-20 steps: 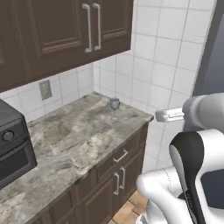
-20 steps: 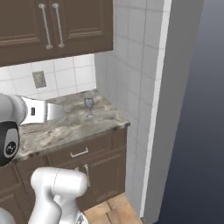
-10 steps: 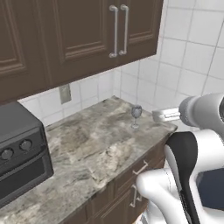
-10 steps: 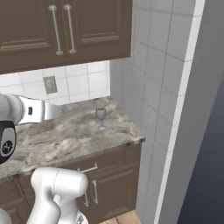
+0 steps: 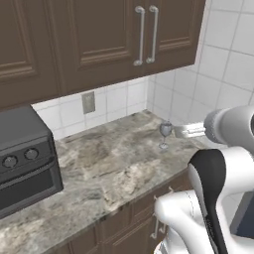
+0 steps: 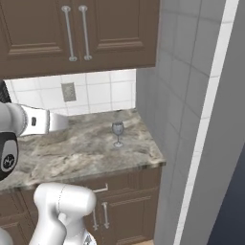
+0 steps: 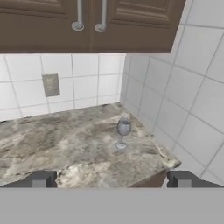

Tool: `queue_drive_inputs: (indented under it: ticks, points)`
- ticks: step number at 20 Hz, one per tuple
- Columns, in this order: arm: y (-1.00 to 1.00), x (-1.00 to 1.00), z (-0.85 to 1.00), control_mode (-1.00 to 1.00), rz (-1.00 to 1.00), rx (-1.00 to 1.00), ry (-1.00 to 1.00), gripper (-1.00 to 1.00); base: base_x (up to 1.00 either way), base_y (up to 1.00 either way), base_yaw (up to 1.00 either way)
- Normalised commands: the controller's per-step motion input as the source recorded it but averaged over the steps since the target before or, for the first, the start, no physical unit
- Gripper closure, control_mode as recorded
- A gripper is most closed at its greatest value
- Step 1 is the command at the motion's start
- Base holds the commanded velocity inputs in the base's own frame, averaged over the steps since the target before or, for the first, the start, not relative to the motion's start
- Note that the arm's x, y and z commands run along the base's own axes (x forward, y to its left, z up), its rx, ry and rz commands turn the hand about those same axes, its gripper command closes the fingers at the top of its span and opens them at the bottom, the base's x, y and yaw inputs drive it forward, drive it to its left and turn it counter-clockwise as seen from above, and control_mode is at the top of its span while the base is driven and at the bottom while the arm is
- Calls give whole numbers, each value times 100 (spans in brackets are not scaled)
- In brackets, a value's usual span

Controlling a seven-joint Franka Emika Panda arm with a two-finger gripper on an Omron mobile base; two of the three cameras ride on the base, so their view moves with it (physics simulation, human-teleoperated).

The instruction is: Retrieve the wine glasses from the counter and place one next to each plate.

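Hand view: wine glass (image 7: 124, 133) upright at twelve o'clock on worktop (image 7: 65, 140), ready for approach.
End effector (image 7: 110, 179): fully open, empty, lined up.

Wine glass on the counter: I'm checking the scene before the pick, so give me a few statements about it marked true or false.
1. The wine glass stands upright on the counter. True.
2. The gripper is shut on the glass stem. False: its fingertips stand wide apart and short of the glass, holding nothing.
3. The glass is near the corner where the tiled walls meet. True.
4. The glass lies tipped over beside the black oven. False: it stands upright, far from the oven, at the other end of the counter.
5. An outlet plate sits on the tiled wall behind the counter. True.
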Motion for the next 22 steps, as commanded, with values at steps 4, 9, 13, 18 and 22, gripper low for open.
queue_drive_inputs:
  ticks: [4, 9, 13, 18, 22]
  points:
    - [0, 0, 0, 100, 0, 0, 0, -100, 11, -52, 15]
    - [0, 0, 0, 100, 0, 0, 0, -100, 10, -41, 2]
    - [-39, 4, -5, -100, 0, 15, 3, -100, 3, -12, 0]
    - [-51, 3, -31, -100, 0, 26, 8, -100, 0, 0, 0]
    - [-26, 18, -45, -100, 0, 21, 4, -100, 0, 0, 0]
